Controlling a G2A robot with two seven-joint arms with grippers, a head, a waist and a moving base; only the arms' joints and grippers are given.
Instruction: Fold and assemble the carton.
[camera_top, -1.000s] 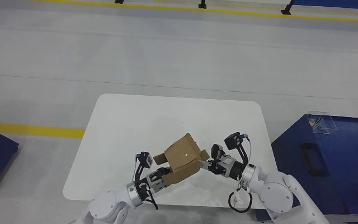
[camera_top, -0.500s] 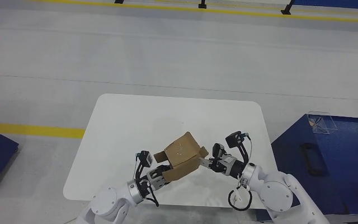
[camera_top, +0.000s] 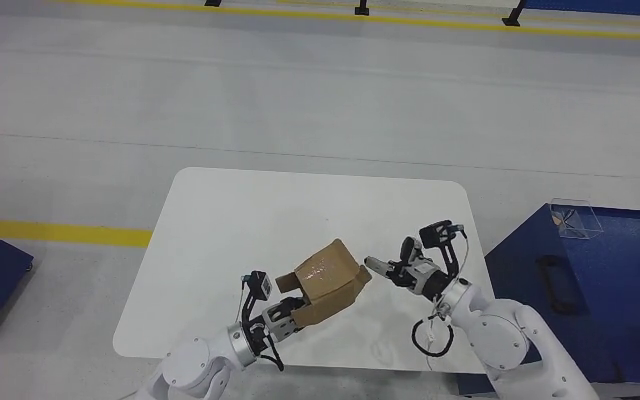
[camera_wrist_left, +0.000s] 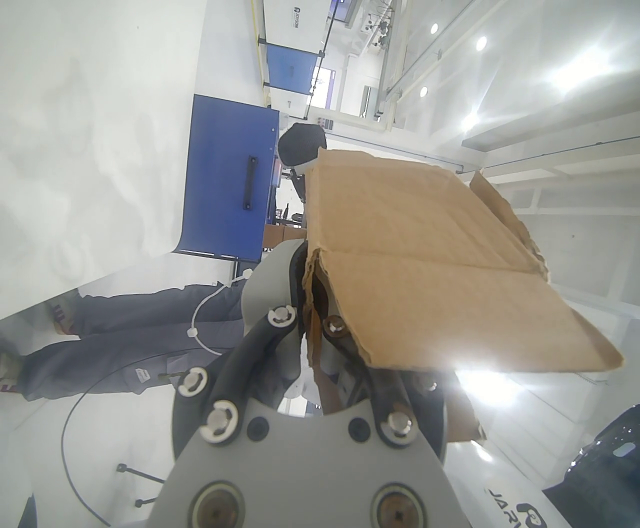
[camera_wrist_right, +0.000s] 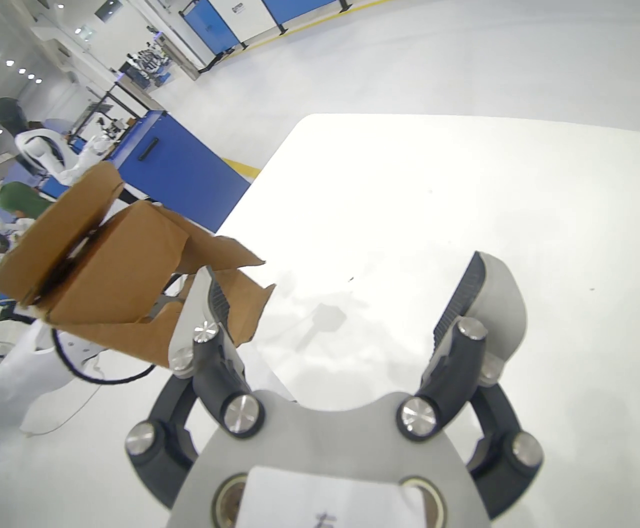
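Gripper on the left (camera_top: 291, 314): clamped tight on the near left edge of the carton (camera_top: 328, 277). I think it holds the carton up so the other arm can work on it.
Carton: brown cardboard, over the near middle of the white table (camera_top: 250, 205). It seems lifted off the top and it is tilted. It is partly opened into a box shape. Loose flaps (camera_wrist_right: 235, 260) stick out at its right end, so it is not closed yet. Some edges look rough.
Gripper on the right (camera_wrist_right: 345, 287): spread wide, holding nothing. It sits just beside the right end flaps, maybe ready to fold one. Whether it touches a flap, I cannot tell.
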